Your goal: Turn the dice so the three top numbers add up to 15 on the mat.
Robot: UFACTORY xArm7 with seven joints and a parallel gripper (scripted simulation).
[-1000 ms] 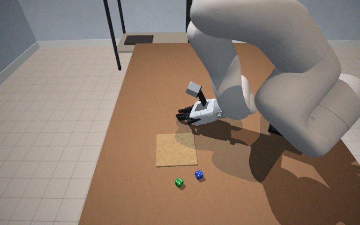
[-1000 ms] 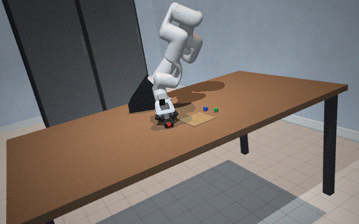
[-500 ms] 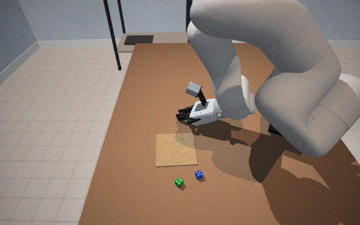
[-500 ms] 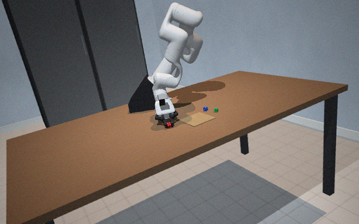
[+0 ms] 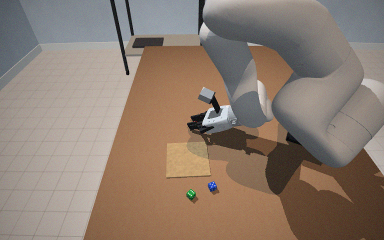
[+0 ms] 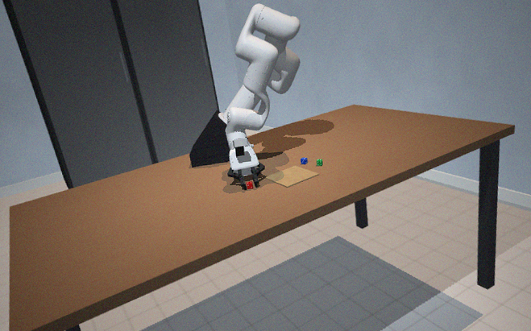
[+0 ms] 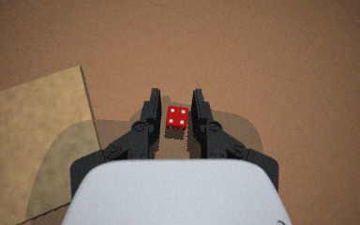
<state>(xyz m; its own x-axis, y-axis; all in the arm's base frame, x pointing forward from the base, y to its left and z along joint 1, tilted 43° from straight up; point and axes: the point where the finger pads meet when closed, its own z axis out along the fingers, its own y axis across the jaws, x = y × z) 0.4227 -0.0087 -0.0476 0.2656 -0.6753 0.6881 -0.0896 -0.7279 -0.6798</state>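
Note:
My gripper (image 5: 190, 121) (image 6: 250, 186) (image 7: 176, 99) is open, low over the table beside the mat. The red die (image 6: 249, 184) (image 7: 177, 116) stands between its fingers with a gap on each side; its face towards the wrist camera shows four pips. It seems to rest on the table, though its underside is hard to see. The tan mat (image 5: 186, 161) (image 6: 293, 176) (image 7: 42, 141) lies flat, with no die on it. The green die (image 5: 191, 194) (image 6: 319, 162) and the blue die (image 5: 212, 186) (image 6: 304, 161) lie on the table off the mat. Green's top seems to show six, blue's five.
The brown table (image 5: 158, 93) (image 6: 143, 222) carries the mat and dice. The arm (image 5: 243, 107) (image 6: 248, 119) reaches in over it from its black base (image 6: 209, 144). The mat's edge is close to the gripper's left side in the wrist view.

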